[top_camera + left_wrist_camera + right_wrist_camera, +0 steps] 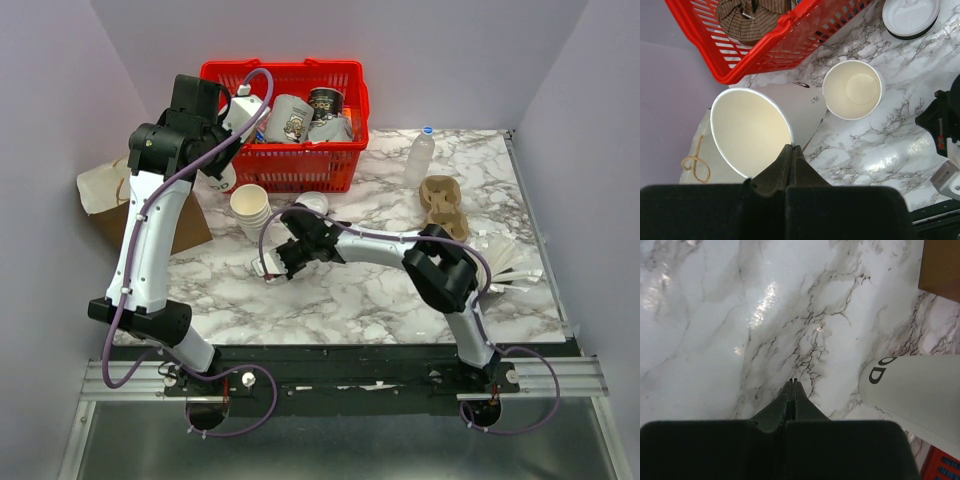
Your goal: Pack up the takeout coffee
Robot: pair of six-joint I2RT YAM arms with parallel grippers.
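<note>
Left wrist view: left claw (792, 151) pinches the cup (747, 130) by its rim; the lid (910, 16) lies nearer the shut, empty right claw (794, 383).

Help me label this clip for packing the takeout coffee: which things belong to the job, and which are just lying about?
Job: paper cup in the left gripper; lid; probably paper bag and cup carrier.
Lying about: stack of cups; red basket with mugs; bottle.
</note>
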